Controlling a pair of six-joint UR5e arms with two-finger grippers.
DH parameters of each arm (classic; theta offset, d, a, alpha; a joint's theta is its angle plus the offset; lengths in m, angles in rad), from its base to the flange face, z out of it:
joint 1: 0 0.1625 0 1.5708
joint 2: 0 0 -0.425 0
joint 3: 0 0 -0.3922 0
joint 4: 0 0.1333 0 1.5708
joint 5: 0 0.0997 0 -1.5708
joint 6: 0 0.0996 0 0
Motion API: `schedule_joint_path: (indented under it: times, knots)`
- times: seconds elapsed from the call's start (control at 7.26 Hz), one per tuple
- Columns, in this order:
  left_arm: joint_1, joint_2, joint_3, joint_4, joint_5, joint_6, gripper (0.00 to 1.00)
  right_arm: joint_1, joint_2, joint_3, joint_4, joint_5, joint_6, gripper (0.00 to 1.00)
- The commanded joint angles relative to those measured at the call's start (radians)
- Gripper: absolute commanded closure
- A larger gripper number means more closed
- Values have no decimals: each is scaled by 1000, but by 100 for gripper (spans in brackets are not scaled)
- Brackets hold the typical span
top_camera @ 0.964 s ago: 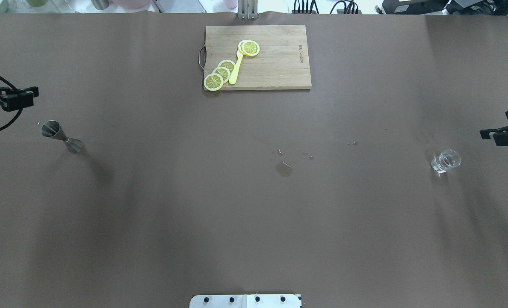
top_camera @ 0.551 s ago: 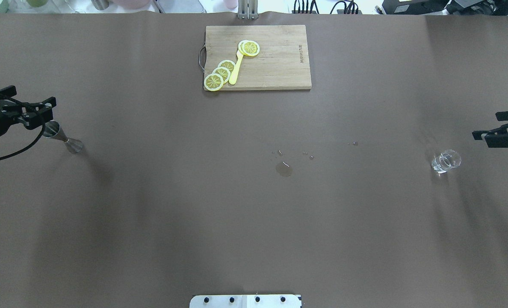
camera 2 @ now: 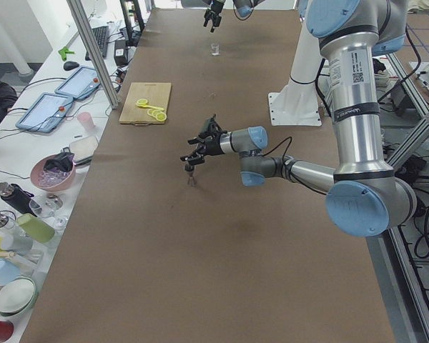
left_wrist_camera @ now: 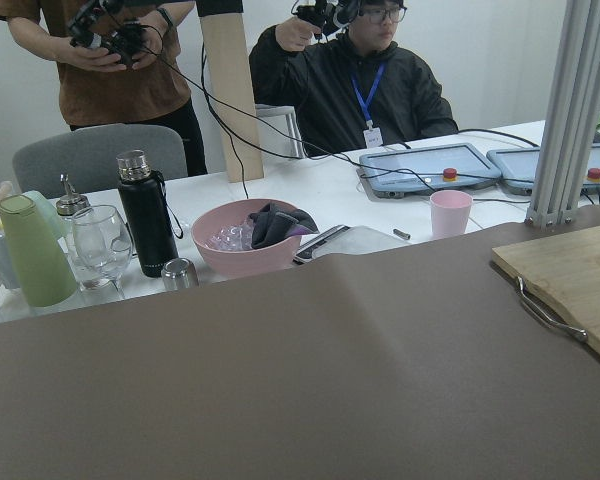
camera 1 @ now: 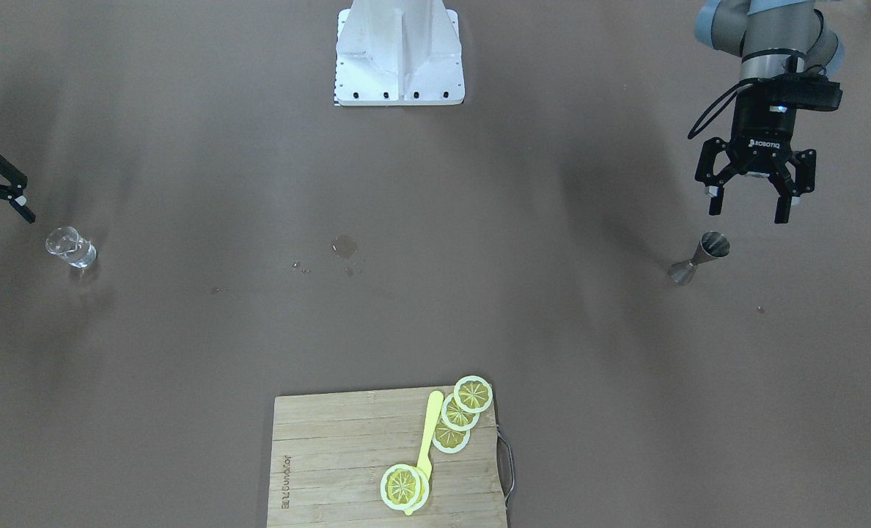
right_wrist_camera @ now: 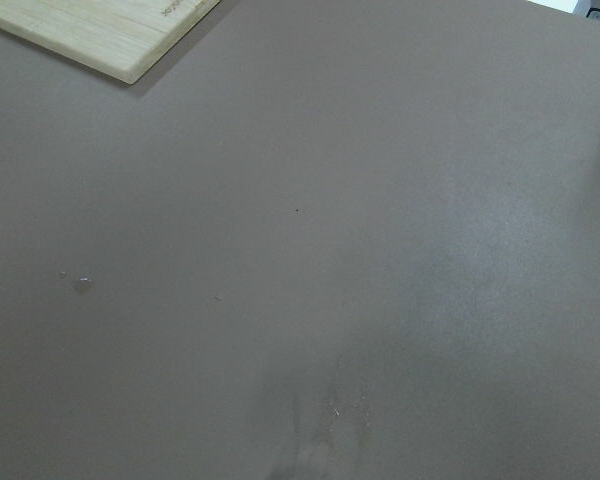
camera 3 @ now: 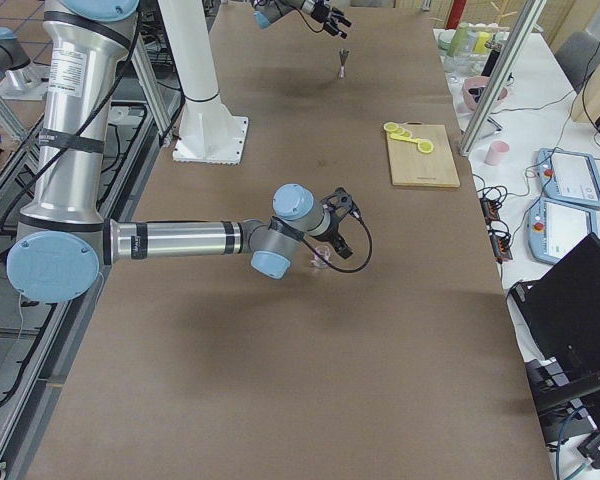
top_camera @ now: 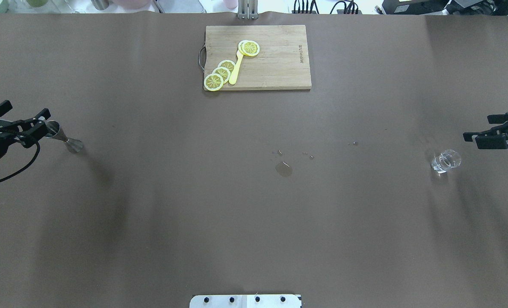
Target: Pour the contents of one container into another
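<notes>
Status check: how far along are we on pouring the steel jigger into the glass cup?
Done: nothing yet. The small grey steel hourglass jigger stands upright at one end of the table; the small clear glass cup sits at the other end. In hand: the left gripper hangs open close to the jigger, not gripping; the right gripper is open near the cup. Left: grasp, bring both together, pour.
</notes>
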Motion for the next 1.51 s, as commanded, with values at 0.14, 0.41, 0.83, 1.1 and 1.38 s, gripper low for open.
schedule_joint_path:
  times: [0.14,0.41,0.83,1.1,1.38]
  knots:
    - [144,-1,101,-97,261,-69,3,-108,-4,-22,49,-124,68,0]
    - [200,-18,129,-123,356,-76,3,-157,3,-50,57,-170,94,0]
    - [212,-75,118,-116,359,-69,4,-224,9,-109,124,-204,93,0]
    - [211,-71,103,-77,348,-78,4,-227,9,-156,175,-216,81,0]
    - [212,-41,117,-96,351,-73,5,-257,9,-156,201,-270,72,0]
